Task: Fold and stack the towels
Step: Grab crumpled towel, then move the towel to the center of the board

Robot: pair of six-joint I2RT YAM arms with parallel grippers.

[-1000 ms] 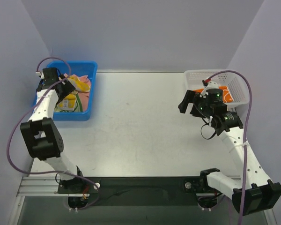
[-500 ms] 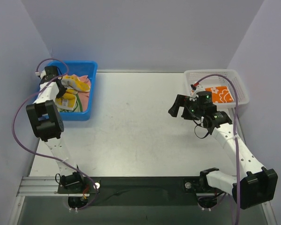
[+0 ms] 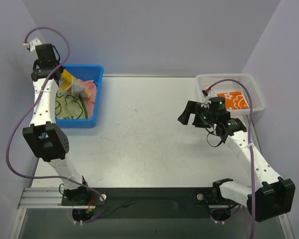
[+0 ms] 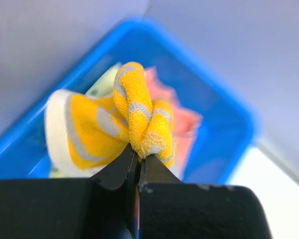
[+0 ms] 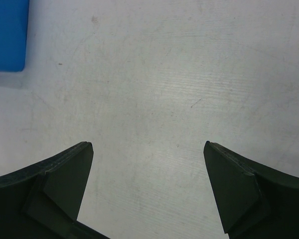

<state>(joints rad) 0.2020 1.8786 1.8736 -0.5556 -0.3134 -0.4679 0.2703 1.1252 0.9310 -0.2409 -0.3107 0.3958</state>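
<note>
- Orange flowered towel [image 3: 234,101] lies folded in white basket [image 3: 256,87], upper right; likely one done
- Left gripper [image 4: 138,160] pinched tight on yellow towel [image 4: 134,117], raised over blue bin [image 3: 97,94], upper left; pale green towel [image 3: 70,105] and salmon-pink towel [image 3: 91,97] lie inside, unfolded
- Right gripper [image 5: 148,149] spread wide, empty, mid-frame

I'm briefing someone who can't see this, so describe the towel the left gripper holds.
Find the blue bin at the table's far left corner. Over it the left gripper is shut on a bunched yellow towel. It alone is yellow with grey-white print, hanging above the pale green towel and pink towel below.
</note>
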